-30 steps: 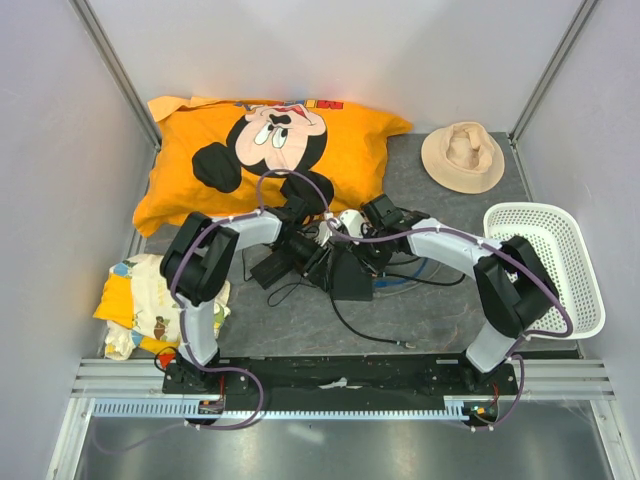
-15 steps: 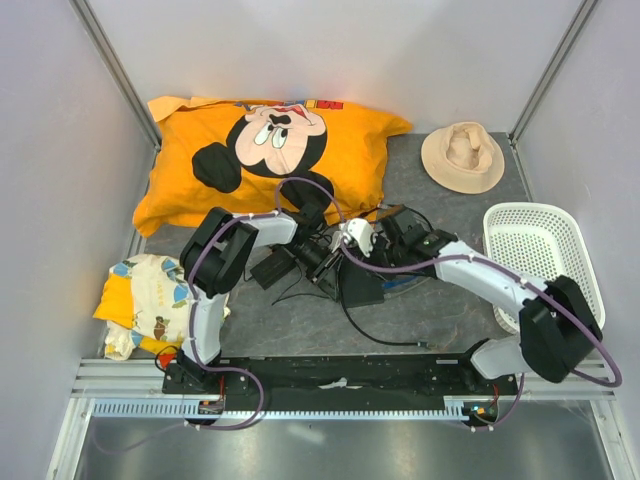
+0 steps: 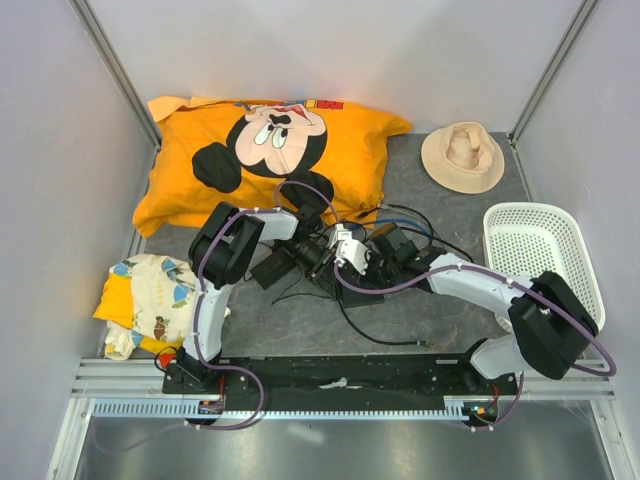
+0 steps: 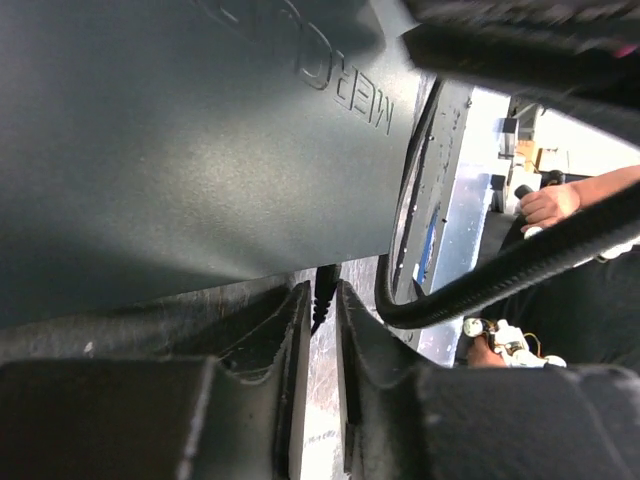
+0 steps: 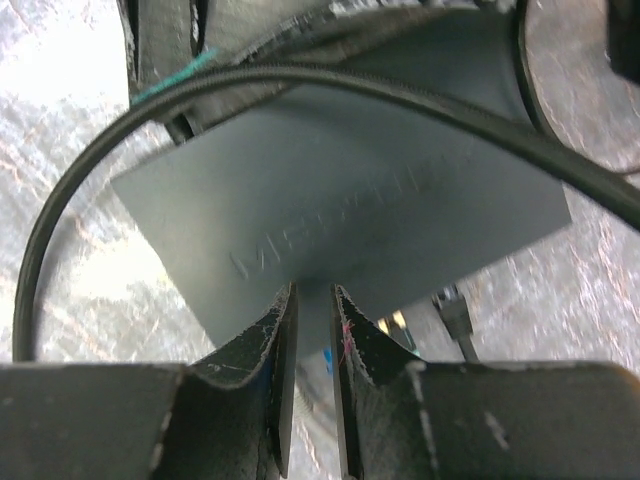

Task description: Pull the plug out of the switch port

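The switch (image 3: 357,281) is a flat matte black box in the middle of the mat. It fills the top of the left wrist view (image 4: 180,130) and the middle of the right wrist view (image 5: 340,190). My left gripper (image 3: 322,256) is at its left edge, jaws nearly closed on the ribbed boot of a thin black cable (image 4: 324,290) leaving the box. My right gripper (image 3: 368,258) is at the switch's socket edge, jaws narrowly open at a plug with a blue cable (image 5: 328,356). A second black plug (image 5: 455,312) sits in a port just to the right.
A black adapter brick (image 3: 272,266) lies left of the switch, with black cables looping over the mat (image 3: 370,330). An orange pillow (image 3: 265,150) lies at the back, a tan hat (image 3: 462,156) at the back right, a white basket (image 3: 545,262) on the right, and folded cloth (image 3: 150,300) on the left.
My right gripper has stayed at the switch while its elbow swung out to the right. The left gripper stayed at the switch's left edge. The cables behind the switch have shifted.
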Robot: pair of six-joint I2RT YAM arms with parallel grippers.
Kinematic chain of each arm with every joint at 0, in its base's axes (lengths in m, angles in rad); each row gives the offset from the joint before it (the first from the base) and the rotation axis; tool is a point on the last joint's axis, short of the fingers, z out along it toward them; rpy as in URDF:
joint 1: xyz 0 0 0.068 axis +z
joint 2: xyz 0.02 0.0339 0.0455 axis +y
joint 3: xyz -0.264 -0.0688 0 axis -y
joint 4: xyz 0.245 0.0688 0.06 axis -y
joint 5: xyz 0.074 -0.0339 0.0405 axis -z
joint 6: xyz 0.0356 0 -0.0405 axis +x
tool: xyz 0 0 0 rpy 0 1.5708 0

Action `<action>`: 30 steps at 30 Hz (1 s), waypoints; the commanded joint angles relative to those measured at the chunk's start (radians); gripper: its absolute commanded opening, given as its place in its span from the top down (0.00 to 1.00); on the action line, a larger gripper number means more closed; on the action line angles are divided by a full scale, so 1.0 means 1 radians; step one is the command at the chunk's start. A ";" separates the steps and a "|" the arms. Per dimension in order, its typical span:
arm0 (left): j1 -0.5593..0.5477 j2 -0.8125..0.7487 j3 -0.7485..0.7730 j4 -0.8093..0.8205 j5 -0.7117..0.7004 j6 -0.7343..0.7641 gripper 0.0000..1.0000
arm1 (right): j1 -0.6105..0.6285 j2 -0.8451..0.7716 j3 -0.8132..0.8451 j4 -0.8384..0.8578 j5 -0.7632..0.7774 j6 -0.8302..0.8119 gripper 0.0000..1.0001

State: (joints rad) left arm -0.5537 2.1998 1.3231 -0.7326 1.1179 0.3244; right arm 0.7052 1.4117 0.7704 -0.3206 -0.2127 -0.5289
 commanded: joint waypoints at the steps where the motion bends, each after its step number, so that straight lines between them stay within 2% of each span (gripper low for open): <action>1: 0.001 0.024 0.030 0.009 -0.027 0.027 0.81 | 0.017 0.053 0.001 0.080 0.012 -0.011 0.74; 4: 0.001 0.032 0.034 0.007 -0.039 0.018 0.87 | 0.022 0.072 -0.013 0.121 0.029 0.010 0.77; 5: 0.001 0.038 0.039 0.009 -0.041 0.016 0.93 | 0.023 0.073 -0.014 0.136 0.027 0.012 0.79; 7: 0.001 0.043 0.042 0.007 -0.044 0.010 0.98 | 0.036 0.076 -0.023 0.138 0.024 0.006 0.82; 15: 0.011 0.066 0.123 -0.082 0.023 0.044 0.98 | 0.040 0.066 -0.075 0.120 0.012 -0.040 0.96; 20: 0.014 0.087 0.151 -0.090 0.040 0.044 0.98 | 0.040 0.041 -0.095 0.141 0.012 0.003 0.96; 25: 0.009 0.074 0.107 -0.088 0.060 0.064 0.98 | 0.042 0.036 -0.108 0.130 0.013 -0.006 0.96; 30: 0.011 0.029 0.076 -0.084 0.036 0.077 0.98 | 0.042 0.030 -0.131 0.140 0.013 0.010 1.00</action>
State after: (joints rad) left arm -0.5453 2.2761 1.4151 -0.8749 1.1622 0.3454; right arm 0.7406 1.4330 0.6933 -0.1116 -0.1963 -0.5461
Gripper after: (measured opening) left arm 0.043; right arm 0.018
